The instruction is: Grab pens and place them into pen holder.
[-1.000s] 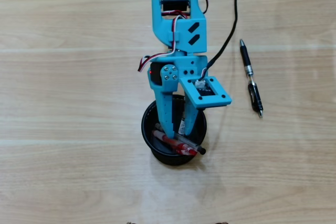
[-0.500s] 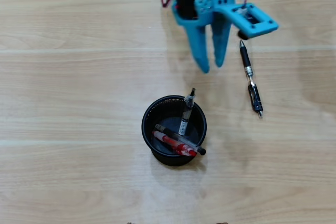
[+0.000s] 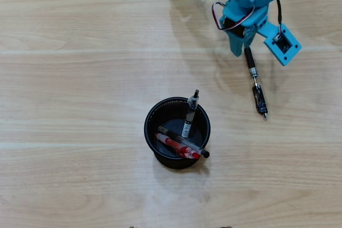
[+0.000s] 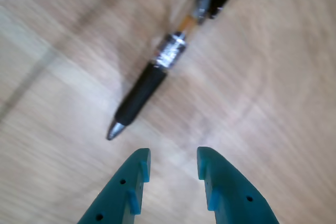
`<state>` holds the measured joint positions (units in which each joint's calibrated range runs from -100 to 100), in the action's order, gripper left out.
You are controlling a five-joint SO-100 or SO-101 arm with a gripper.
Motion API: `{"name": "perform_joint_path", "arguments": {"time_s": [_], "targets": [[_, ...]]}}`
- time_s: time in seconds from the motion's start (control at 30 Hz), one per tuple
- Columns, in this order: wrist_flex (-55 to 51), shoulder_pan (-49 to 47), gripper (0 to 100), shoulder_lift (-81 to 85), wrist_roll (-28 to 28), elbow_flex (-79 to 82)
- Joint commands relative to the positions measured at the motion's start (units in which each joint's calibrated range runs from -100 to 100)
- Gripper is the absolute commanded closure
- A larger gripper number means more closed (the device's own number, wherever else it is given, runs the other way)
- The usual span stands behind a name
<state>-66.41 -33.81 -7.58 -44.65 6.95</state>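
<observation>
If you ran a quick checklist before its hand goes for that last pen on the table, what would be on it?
1. Hand empty: ok, nothing between the fingers.
2. Fingers apart: ok, though the gap looks narrow.
3. Pen on the table in reach: ok, its tip lies just ahead of the fingers in the wrist view.
4. Pen lined up between the fingers: not ok, it lies off to the left and aslant.
5. Pen holder upright, with room: ok, three pens inside.

Light wood-grain table [image 3: 80, 78] is filling the whole bg w/ faint plank seams; soft even light is throwing pale shadows.
</observation>
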Motion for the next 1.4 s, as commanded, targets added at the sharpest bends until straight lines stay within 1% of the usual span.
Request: {"name": "perform_joint_path", "arguments": {"time_s": [0.0, 0.03, 0.17, 0.23, 0.4, 0.57, 0.67, 0.83, 0.97, 1.1, 1.13, 1.2, 1.27, 1.33, 1.37], "targets": [[1.3, -1.5, 88, -1.3, -4.9, -0.5], [1.8, -1.8, 87, -1.7, -6.2, -0.5], [4.7, -2.5, 76, -2.9, -8.4, -0.4], [7.1, -2.5, 74, -3.3, -8.6, -0.5], [12.4, -2.5, 74, -4.6, -8.6, -0.5], [13.1, -2.5, 74, -7.5, -9.0, -0.6], [13.0, -2.7, 74, -9.2, -10.9, -0.5], [13.9, -3.8, 74, -11.5, -12.2, -0.3], [16.6, -4.0, 74, -13.2, -12.2, 0.2], [17.1, -4.6, 74, -14.1, -12.0, 0.2], [17.1, -4.7, 75, -14.1, -11.9, 0.3], [17.1, -4.7, 79, -14.1, -12.1, 0.3], [17.1, -4.6, 87, -14.1, -12.1, 0.4], [17.0, -4.3, 99, -14.1, -11.8, 0.4], [17.0, -4.2, 98, -14.1, -11.8, 0.5]]}}
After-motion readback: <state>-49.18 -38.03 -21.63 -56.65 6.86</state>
